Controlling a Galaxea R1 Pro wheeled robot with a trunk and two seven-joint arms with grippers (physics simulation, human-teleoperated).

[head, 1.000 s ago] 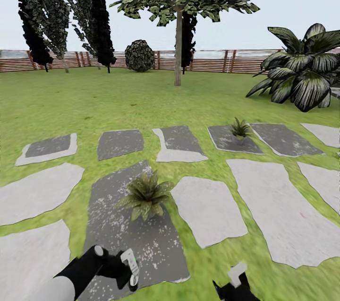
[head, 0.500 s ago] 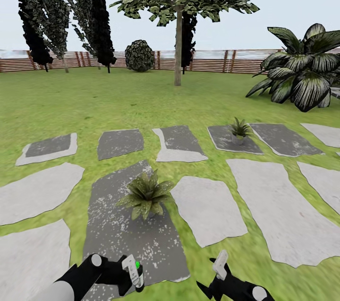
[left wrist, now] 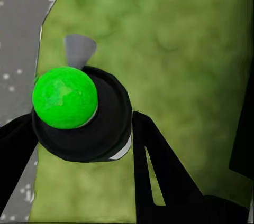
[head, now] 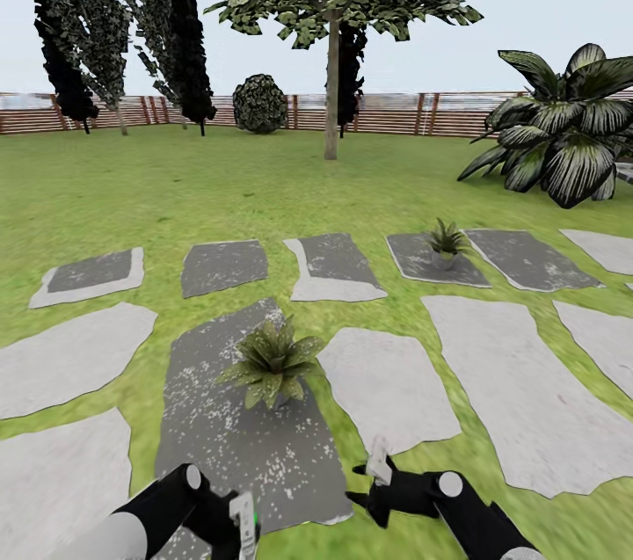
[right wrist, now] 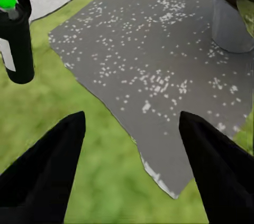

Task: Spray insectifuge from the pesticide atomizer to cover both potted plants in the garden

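The right gripper (head: 380,474), open and holding nothing, has swung in toward the near plant (head: 271,362), while the left gripper (head: 242,534) has dropped low, clenched on the spray bottle (left wrist: 79,113), so spraying looks close.

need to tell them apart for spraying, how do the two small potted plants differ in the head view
The near potted plant stands on a dark, white-speckled slab just ahead of both arms; the far potted plant stands on a smaller dark slab further off to the right, toward the big striped plant. The near one looks larger and hides its pot; the far one shows a pale pot. Both are low rosettes of pointed green leaves.
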